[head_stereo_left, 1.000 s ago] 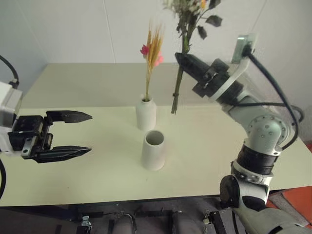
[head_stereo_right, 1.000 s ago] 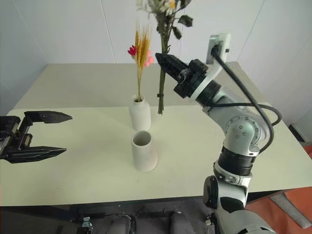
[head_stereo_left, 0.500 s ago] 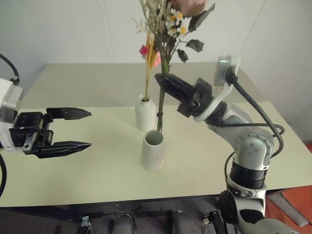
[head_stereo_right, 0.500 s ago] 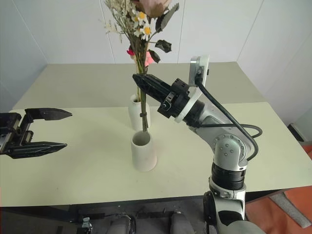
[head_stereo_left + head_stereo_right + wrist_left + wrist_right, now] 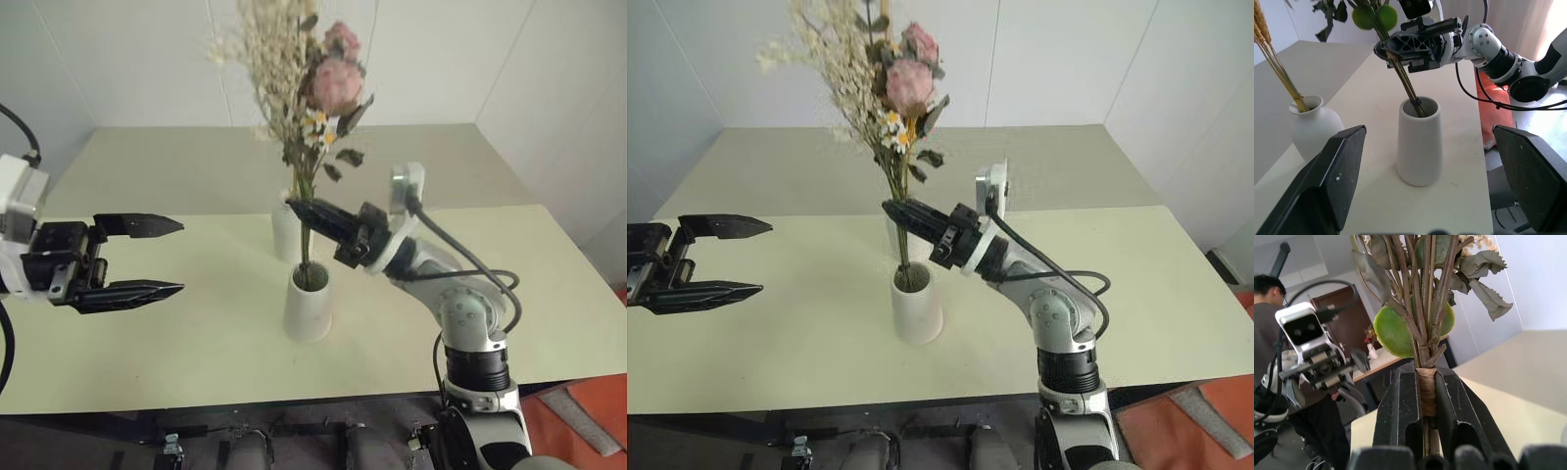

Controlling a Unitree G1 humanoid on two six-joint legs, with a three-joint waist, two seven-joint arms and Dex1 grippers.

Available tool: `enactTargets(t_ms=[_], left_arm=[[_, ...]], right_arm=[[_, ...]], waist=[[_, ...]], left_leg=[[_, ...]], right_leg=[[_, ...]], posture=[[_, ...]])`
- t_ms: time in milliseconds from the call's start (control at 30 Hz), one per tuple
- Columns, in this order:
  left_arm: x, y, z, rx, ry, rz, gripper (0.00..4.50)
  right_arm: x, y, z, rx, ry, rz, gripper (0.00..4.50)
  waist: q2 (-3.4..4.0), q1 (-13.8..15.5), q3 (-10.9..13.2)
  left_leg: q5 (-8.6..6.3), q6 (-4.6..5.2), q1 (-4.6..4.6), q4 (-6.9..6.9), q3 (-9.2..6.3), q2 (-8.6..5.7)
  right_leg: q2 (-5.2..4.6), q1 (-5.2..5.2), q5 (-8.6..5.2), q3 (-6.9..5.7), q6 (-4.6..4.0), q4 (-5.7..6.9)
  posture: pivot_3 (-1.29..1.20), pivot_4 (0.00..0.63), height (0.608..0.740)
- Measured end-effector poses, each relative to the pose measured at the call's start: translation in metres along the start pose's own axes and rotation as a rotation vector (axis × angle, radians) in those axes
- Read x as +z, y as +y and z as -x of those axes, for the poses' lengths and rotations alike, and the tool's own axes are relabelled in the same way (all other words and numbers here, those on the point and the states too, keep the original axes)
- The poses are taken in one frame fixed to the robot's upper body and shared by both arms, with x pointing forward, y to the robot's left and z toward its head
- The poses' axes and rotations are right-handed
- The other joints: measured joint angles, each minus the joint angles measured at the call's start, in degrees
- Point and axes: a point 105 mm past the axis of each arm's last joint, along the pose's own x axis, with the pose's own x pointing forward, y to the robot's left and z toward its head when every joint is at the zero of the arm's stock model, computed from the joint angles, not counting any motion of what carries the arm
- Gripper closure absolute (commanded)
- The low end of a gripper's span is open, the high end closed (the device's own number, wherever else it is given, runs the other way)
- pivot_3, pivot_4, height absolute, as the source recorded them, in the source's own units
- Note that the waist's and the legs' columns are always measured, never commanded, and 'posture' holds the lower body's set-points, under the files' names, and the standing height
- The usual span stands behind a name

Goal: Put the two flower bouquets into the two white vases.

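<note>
Two vases stand filled: wheat bunch (image 5: 1276, 58) in our bottle vase (image 5: 1311, 125), rose bouquet (image 5: 312, 117) stems inside cone vase (image 5: 308, 302) | right gripper (image 5: 312, 213) clamps the wrapped stems to steady them upright | left gripper (image 5: 162, 257) waits open | a second ago we held the roses high beside the vases.

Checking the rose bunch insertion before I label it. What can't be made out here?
- Stem ends of the rose bouquet: hidden inside the cone vase; depth unknown in head views and left wrist view.
- Bottle vase: in head views mostly screened by the rose stems and the right gripper.
- Wheat bouquet: tops cut by the left wrist view's edge.
- Left gripper: open, empty.
</note>
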Motion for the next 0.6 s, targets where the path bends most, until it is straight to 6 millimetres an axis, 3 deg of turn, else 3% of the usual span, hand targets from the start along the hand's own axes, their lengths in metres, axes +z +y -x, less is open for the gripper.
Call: enactTargets(t_ms=[300,600], left_arm=[[0.004,0.006,-0.001,-0.004,0.014,-0.026,0.00],[0.003,0.012,-0.007,-0.021,0.006,-0.033,0.00]], right_arm=[[-0.017,0.009,0.034,0.067,0.104,-0.022,0.19],[-0.015,0.004,0.115,-0.005,0.436,0.075,0.04]], waist=[[0.00,-0.1,0.0],[-0.01,1.2,0.0]], left_leg=[[0.00,0.00,0.05,0.00,0.01,0.02],[-0.01,0.00,0.06,0.01,0.06,0.01]], right_leg=[[0.03,0.02,-0.01,0.01,0.00,0.01],[0.03,0.05,-0.03,0.02,-0.01,-0.06]], posture=[[0.00,0.150,0.740],[0.00,0.150,0.740]])
